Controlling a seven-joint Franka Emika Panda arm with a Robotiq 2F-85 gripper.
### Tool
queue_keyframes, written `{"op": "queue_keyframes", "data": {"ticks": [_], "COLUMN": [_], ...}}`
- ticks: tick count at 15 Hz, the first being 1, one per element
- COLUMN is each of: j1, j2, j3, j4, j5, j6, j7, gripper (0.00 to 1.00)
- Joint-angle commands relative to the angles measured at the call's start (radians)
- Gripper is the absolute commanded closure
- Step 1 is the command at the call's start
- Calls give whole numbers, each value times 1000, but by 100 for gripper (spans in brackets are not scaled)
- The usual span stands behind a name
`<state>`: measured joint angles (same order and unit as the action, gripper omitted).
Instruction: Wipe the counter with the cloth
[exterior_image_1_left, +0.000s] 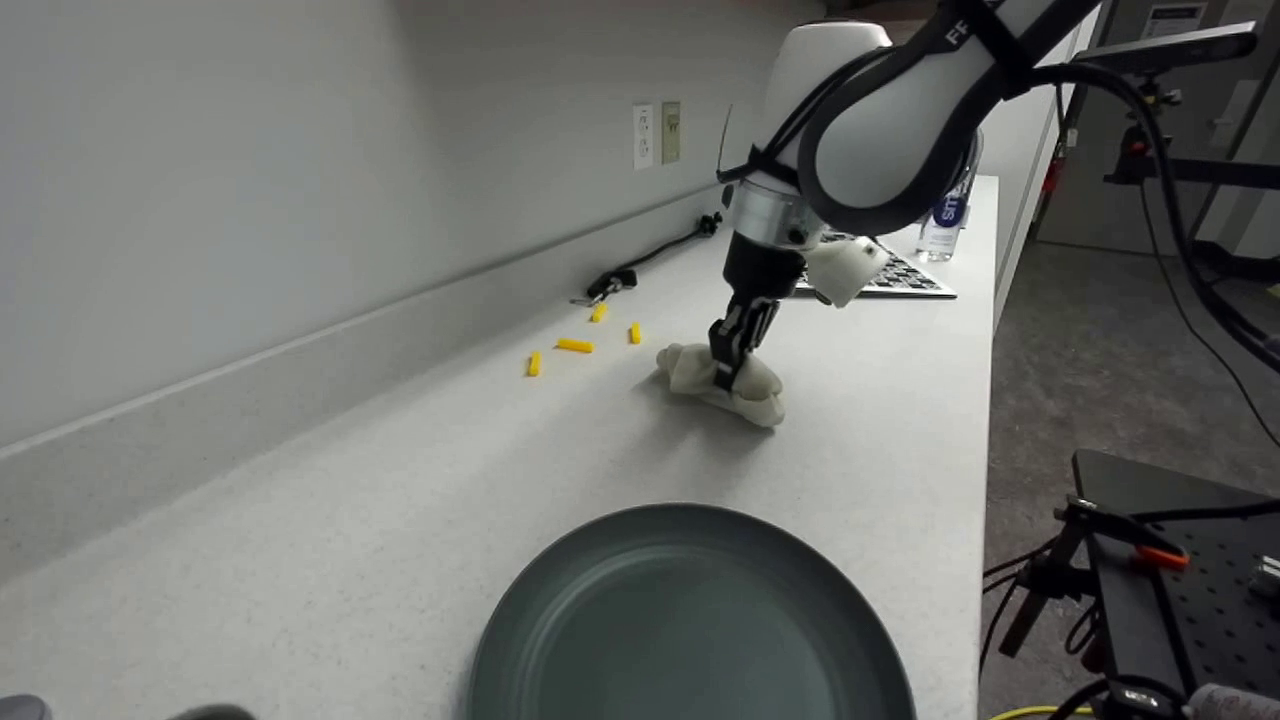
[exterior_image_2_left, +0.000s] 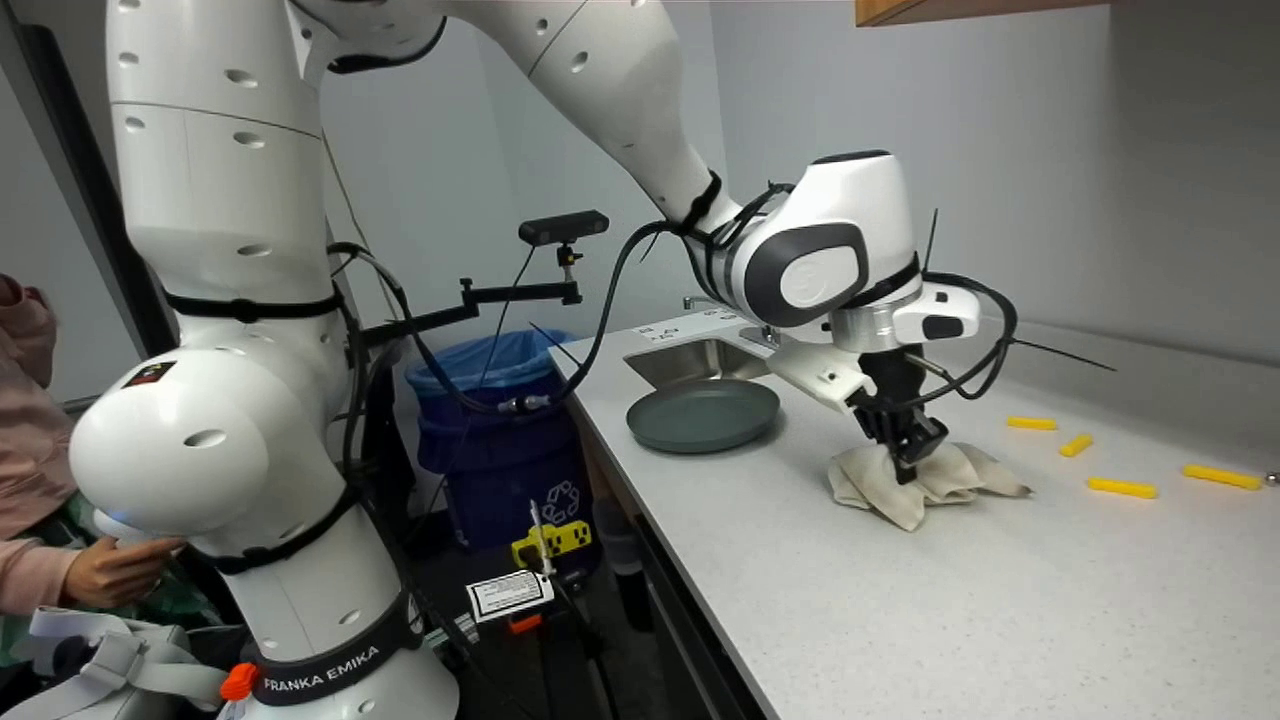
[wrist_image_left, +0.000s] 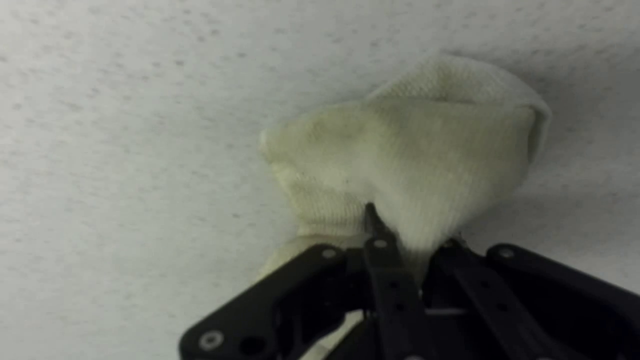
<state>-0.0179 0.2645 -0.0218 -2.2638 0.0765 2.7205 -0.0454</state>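
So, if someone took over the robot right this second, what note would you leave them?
Gripper: shut on the cloth, pinching a fold of it.
Cloth: bunched on the counter, touching neither the dark green plate nor the yellow pieces.
Done: cloth grasped and down on the counter.
Left: presumably wiping; how much is already wiped, these pictures can't show. Whether the yellow pieces should be swept up is unclear too.
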Motion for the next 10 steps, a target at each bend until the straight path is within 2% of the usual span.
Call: {"op": "queue_keyframes", "data": {"ticks": [1,4,6,10], "j1": [-65,-92,-86,-36], "j2": [-35,-40,-37,-27], "j3": [-41,-67,-66,-13], "j4": [-33,-34,-33,-47], "j5": [14,11,5,-1], "j6": [40,43,40,35], "j7": [9,21,31,36], "gripper": [97,97,97,97]}}
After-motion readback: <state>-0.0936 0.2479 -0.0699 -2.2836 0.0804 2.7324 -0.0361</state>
